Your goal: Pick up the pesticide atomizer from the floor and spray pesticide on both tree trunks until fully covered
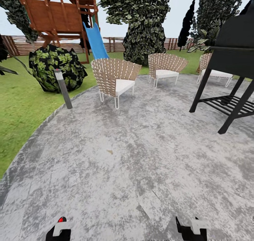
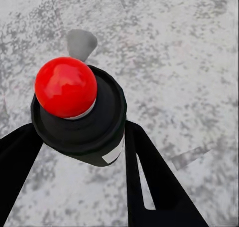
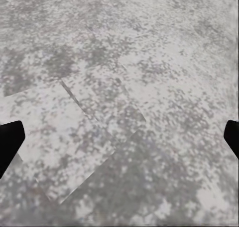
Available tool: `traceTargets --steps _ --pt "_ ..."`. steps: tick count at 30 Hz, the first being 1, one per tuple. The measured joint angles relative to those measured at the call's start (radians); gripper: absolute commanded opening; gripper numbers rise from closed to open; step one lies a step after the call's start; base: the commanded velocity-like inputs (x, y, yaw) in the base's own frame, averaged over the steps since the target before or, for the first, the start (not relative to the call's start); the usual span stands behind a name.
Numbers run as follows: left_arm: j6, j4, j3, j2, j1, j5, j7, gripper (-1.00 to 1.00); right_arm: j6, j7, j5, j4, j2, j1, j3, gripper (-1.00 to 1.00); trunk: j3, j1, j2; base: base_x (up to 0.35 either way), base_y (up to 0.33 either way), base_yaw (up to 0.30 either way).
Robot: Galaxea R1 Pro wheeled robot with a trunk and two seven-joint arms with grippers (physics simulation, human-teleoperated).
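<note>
Pickup's done, left end effector (image 2: 79, 152) pinching the pesticide atomizer (image 2: 79, 112), right end effector (image 3: 119, 137) spread and empty, spraying both trunks still to go.

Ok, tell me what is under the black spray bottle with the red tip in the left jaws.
Under the black spray bottle with the red tip lies mottled grey stone paving. The patch directly beneath is covered by the bottle and the left gripper.

The pesticide atomizer (image 2: 79, 114), a small black bottle with a white band and a round red tip, sits clamped between the left gripper's (image 2: 82, 152) black fingers (image 2: 154, 182), its red tip showing above the grey stone paving (image 1: 141, 156).
</note>
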Motion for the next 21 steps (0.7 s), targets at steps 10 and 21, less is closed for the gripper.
traceTargets --steps 10,21 --pt "0.000 0.000 0.000 0.000 0.000 0.000 0.000 -1.00 0.000 0.000 0.000 -0.001 0.000 0.000 0.000 1.00 0.000 0.000 0.000 0.000 0.000 -0.269" --pt "0.000 0.000 0.001 0.000 0.000 0.000 0.000 -1.00 0.000 0.000 0.000 -0.001 0.000 0.000 0.000 1.00 0.000 0.000 0.000 0.000 0.000 -0.269"
